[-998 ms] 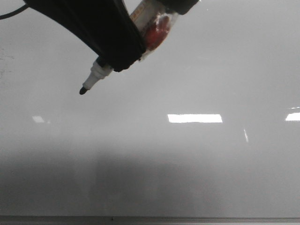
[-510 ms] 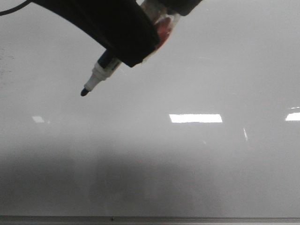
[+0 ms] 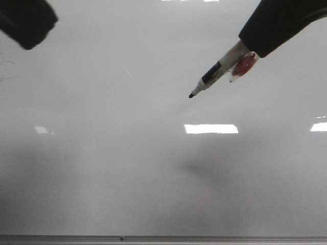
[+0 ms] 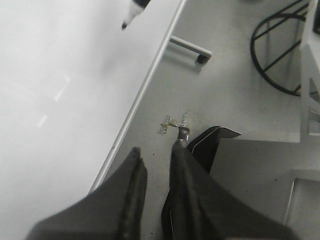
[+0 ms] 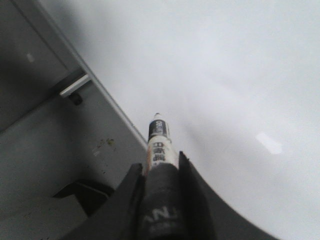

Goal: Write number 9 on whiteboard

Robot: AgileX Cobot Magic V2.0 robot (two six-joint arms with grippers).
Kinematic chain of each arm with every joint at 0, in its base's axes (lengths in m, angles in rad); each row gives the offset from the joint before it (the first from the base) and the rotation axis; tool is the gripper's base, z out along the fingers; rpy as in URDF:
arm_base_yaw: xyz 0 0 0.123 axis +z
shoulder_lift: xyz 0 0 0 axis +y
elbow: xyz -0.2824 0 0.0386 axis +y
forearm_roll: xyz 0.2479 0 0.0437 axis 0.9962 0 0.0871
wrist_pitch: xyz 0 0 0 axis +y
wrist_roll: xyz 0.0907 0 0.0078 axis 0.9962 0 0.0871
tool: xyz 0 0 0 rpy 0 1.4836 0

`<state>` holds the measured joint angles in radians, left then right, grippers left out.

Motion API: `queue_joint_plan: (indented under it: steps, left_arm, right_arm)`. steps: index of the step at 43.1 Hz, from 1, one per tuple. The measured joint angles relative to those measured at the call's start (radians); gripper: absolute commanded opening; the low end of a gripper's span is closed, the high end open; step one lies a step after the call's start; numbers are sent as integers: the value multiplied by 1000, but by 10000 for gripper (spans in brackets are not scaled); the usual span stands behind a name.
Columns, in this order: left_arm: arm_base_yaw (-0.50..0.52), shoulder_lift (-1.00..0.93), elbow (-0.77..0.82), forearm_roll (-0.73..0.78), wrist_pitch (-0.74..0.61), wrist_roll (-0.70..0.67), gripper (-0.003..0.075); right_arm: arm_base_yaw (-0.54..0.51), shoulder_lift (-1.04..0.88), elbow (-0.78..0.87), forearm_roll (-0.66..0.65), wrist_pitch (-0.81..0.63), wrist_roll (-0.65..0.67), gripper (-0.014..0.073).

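Note:
The whiteboard (image 3: 127, 168) fills the front view, pale grey and glossy; no number 9 shows on it. My right gripper (image 3: 255, 43) comes in from the upper right, shut on a black-tipped marker (image 3: 217, 71). The marker tip (image 3: 191, 95) points down-left, over the board's middle. In the right wrist view the marker (image 5: 159, 142) sticks out between the fingers of the gripper (image 5: 159, 167), over the whiteboard (image 5: 225, 75). My left gripper (image 3: 28, 23) is at the upper left corner. In the left wrist view it (image 4: 156, 150) is empty, its fingers slightly apart, beside the board's edge (image 4: 145, 85); the marker tip (image 4: 131, 12) shows far off.
A thin grey frame strip (image 3: 163, 238) runs along the board's near edge. Beside the board lies grey floor with a bracket foot (image 4: 190, 48), a black wire frame (image 4: 280, 55), a dark box (image 4: 215, 145) and small debris (image 4: 172, 122). Bright light reflections (image 3: 210, 128) lie on the board.
The marker, earlier left of the middle in the left gripper's hold, is now right of the middle in the right gripper. The left gripper has let go and drawn back to the upper left.

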<state>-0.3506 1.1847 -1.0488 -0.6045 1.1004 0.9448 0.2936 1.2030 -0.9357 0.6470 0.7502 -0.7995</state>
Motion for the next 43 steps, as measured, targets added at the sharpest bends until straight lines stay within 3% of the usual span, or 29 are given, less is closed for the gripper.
queue_joint_plan:
  steps: [9, 22, 31, 43]
  left_arm:
    - [155, -223, 205, -34, -111, 14, -19]
    - [178, -467, 382, -153, -382, 21, -19]
    - [178, -484, 388, -162, -414, 21, -19]
    - [178, -484, 388, -164, -416, 21, -19]
  right_arm:
    - [-2, 0, 41, 14, -96, 0, -67]
    - [-2, 0, 41, 80, -215, 2, -67]
    - [-2, 40, 33, 108, -396, 2, -67]
    - [-2, 152, -119, 116, -416, 2, -67]
